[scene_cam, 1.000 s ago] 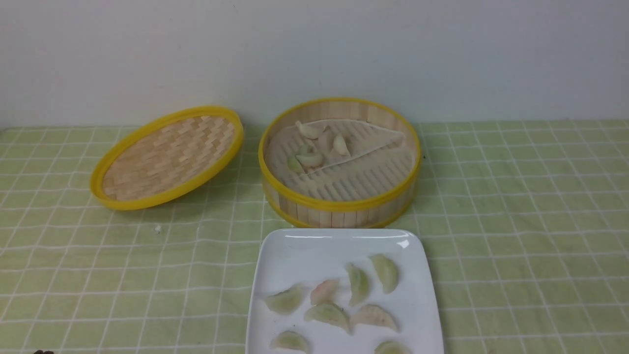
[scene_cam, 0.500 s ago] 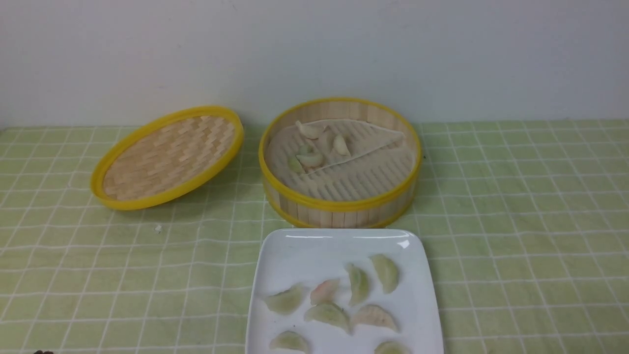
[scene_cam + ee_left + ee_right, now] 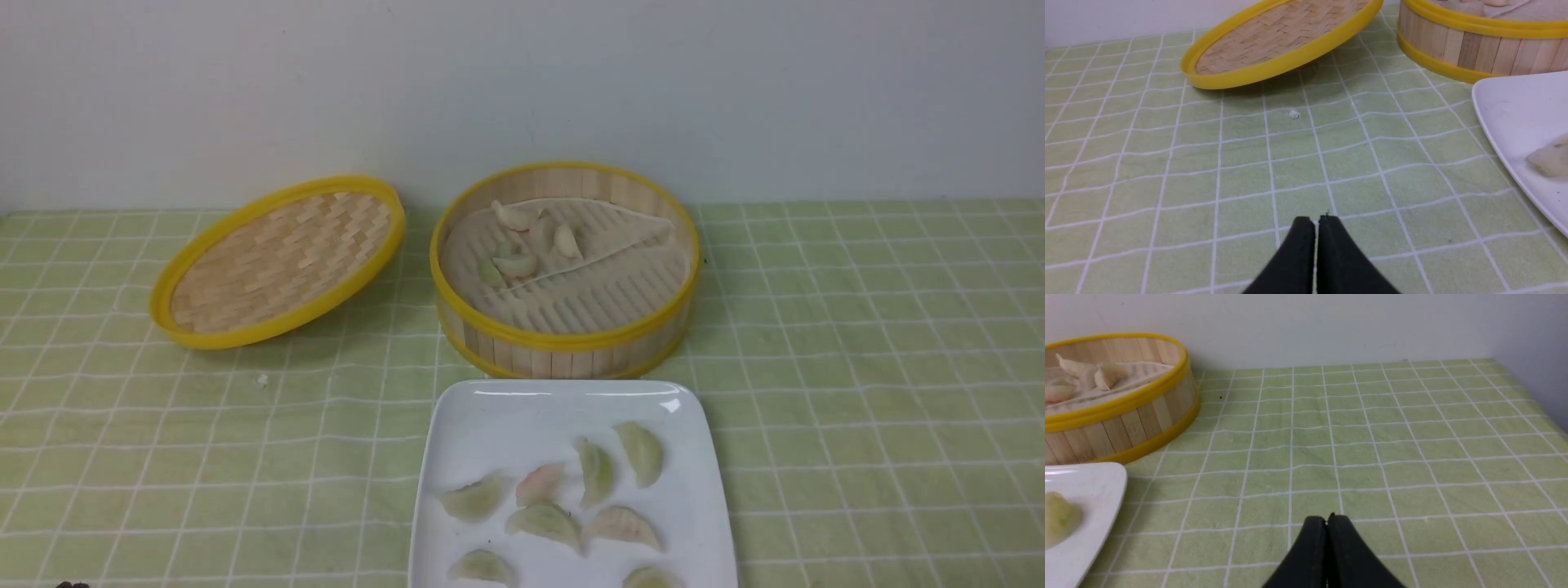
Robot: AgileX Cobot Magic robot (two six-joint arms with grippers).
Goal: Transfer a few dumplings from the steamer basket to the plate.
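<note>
The round bamboo steamer basket [image 3: 563, 339] stands at the table's middle back, with several pale dumplings [image 3: 516, 263] on its liner at the far left side. In front of it lies the white square plate [image 3: 522, 408], holding several greenish and pinkish dumplings [image 3: 545, 520]. Neither arm shows in the front view. My left gripper [image 3: 1316, 220] is shut and empty, low over the cloth to the left of the plate [image 3: 1515, 110]. My right gripper [image 3: 1327, 518] is shut and empty too, over the cloth to the right of the plate [image 3: 1094, 482] and basket [image 3: 1126, 416].
The woven bamboo lid [image 3: 277, 260] with a yellow rim lies tilted to the left of the basket. A small white crumb [image 3: 262, 379] sits on the green checked cloth in front of the lid. The table's right edge [image 3: 1535, 404] shows in the right wrist view.
</note>
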